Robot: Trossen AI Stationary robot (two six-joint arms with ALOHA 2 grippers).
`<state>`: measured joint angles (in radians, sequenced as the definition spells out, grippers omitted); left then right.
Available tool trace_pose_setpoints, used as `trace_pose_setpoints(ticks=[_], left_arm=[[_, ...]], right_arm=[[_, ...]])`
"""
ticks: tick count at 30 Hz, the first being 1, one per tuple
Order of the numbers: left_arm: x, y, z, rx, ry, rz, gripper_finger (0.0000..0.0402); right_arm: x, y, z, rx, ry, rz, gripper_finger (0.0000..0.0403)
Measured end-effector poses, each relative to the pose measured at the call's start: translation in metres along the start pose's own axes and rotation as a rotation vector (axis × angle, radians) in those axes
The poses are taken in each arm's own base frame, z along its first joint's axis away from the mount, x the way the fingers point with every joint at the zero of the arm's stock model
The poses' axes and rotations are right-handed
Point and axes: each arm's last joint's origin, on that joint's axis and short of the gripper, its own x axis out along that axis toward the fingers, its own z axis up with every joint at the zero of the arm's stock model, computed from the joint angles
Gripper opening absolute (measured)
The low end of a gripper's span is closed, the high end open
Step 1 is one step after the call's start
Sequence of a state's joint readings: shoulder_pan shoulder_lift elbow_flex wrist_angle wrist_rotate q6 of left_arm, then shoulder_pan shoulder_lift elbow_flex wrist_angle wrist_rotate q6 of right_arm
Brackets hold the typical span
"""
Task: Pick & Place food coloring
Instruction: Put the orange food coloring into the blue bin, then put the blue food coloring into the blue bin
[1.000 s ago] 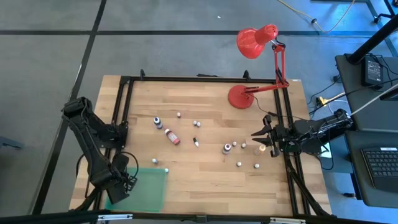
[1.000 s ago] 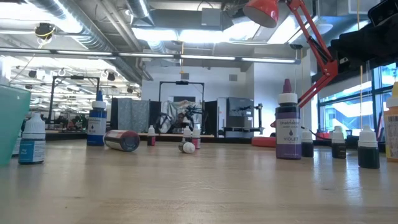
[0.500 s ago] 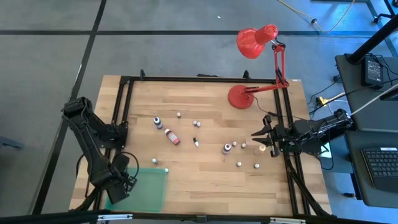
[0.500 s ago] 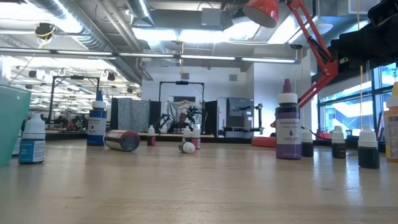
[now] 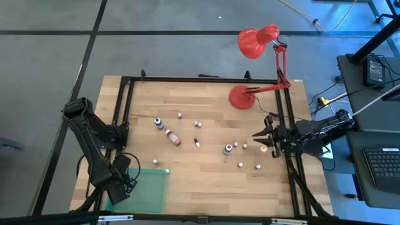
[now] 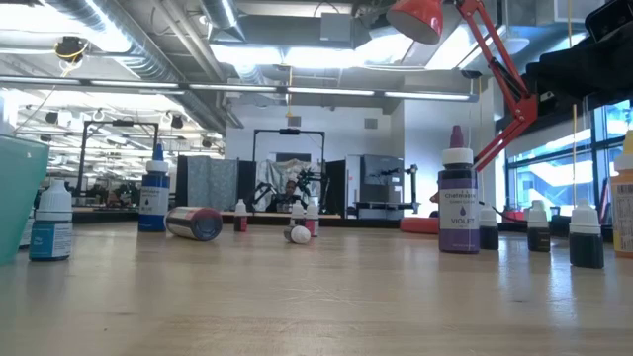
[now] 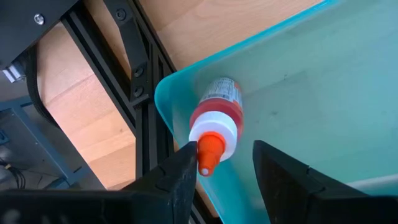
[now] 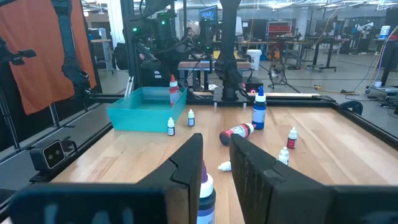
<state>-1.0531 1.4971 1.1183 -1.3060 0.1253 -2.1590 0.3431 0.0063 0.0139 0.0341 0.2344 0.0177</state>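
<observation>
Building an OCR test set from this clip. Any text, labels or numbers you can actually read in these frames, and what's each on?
"VIOLET" – on the label of the purple bottle in the low view; the smaller line above it is too blurred to read.
Blue bottle and small white-capped bottle in the low view: labels present, unreadable.
Red bottle in the teal tray, left wrist view: print on the label, too small to read.
Nothing else legible.

The desk (image 5: 206, 169) is pale wood planking with a smooth, matt finish, framed by black metal rails (image 5: 128, 103). The green tray (image 7: 323, 81) is translucent, glossy plastic, and the red bottle (image 7: 217, 118) standing in it is clear plastic with a smooth white collar.
</observation>
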Motion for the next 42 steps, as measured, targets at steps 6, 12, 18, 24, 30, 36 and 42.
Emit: trace_pose_setpoints(ticks=[6, 12, 18, 24, 30, 36, 42], left_arm=[[0.000, 0.000, -0.001, 0.018, 0.025, 0.016, 0.0164], [0.000, 0.001, 0.000, 0.016, 0.024, 0.022, 0.0165], [0.000, 0.003, -0.001, 0.013, 0.052, 0.062, 0.0166], [-0.001, 0.010, 0.002, -0.020, 0.053, 0.152, 0.0165], [-0.010, 0.009, 0.003, -0.013, -0.006, 0.093, 0.0162], [-0.020, 0.007, 0.003, -0.022, -0.050, 0.044, 0.0165], [-0.032, 0.007, 0.020, -0.073, -0.344, -0.051, 0.0161]], right_arm=[[0.000, 0.000, 0.000, 0.000, 0.000, 0.000, 0.0084], [0.000, 0.000, 0.000, 0.000, 0.000, 0.000, 0.0084], [0.000, 0.000, 0.000, 0.000, 0.000, 0.000, 0.0084], [0.000, 0.000, 0.000, 0.000, 0.000, 0.001, 0.0084], [0.000, 0.000, 0.000, 0.000, 0.000, 0.000, 0.0084], [0.000, 0.000, 0.000, 0.000, 0.000, 0.000, 0.0084], [0.000, 0.000, 0.000, 0.000, 0.000, 0.000, 0.0084]])
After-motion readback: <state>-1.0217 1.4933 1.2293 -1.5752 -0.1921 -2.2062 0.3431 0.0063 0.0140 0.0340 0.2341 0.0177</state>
